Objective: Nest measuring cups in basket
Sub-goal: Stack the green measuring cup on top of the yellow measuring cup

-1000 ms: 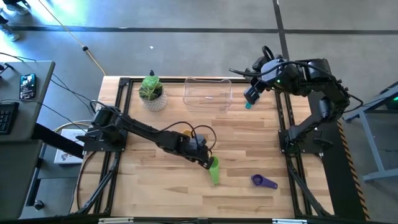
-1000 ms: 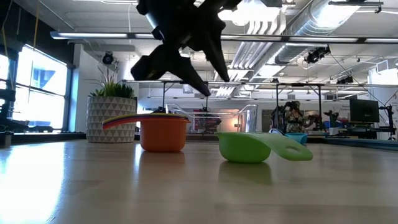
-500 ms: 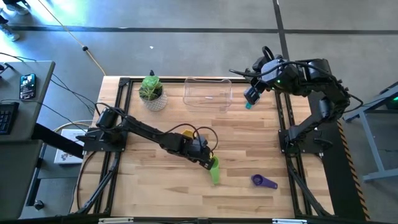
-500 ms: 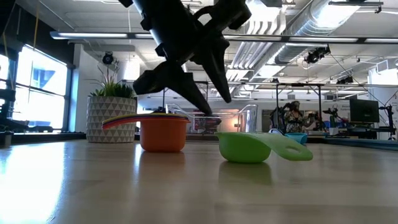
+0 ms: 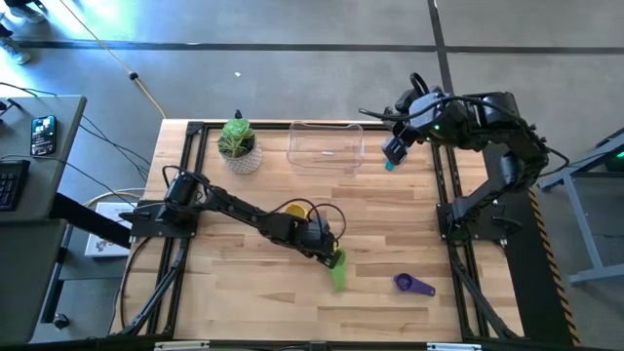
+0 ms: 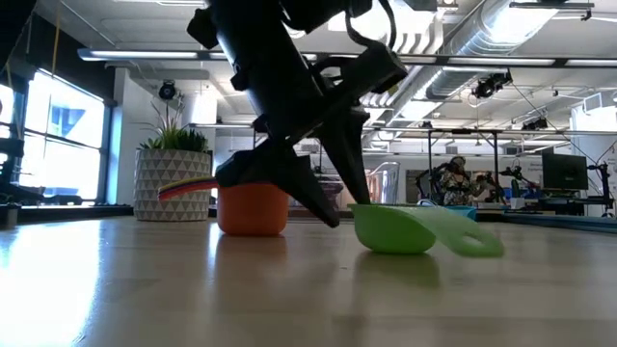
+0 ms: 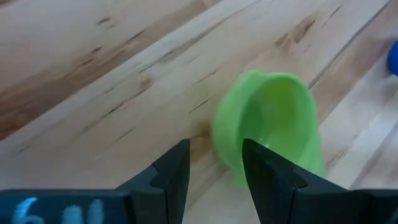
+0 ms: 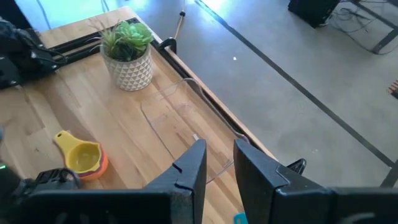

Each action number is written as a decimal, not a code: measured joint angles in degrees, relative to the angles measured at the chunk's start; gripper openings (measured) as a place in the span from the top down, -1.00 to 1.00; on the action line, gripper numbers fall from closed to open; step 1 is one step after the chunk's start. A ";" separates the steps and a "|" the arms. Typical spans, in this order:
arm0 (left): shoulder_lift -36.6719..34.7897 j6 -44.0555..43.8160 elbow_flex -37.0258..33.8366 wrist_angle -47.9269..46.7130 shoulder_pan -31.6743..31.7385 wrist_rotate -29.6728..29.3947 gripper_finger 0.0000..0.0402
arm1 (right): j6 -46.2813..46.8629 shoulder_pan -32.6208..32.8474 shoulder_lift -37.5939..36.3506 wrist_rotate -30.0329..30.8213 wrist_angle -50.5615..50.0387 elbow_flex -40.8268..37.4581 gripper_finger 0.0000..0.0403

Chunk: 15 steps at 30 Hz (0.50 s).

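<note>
Since a second ago the left gripper point(image 6: 328, 207) has dropped to the wooden table point(image 5: 380, 224), fingers apart at the green measuring cup point(image 5: 336, 267), one touching its rim, nothing held. Beyond lies an open workshop with ceiling ducts; a potted plant point(image 5: 237, 143) stands beside the clear basket point(image 5: 326, 145). Raised beside the basket, the right gripper point(image 5: 394, 151) has its fingers nearly together, holding nothing.

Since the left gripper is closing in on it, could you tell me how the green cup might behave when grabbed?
The green cup looks like thin, stiff plastic, so probably light. It seems tilted beside the open left gripper, so it may slide on the smooth wooden table or tip.
</note>
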 joint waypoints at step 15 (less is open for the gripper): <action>0.47 1.95 -0.02 1.26 0.43 -2.03 0.39 | -0.98 0.00 0.00 -1.07 0.02 0.00 0.63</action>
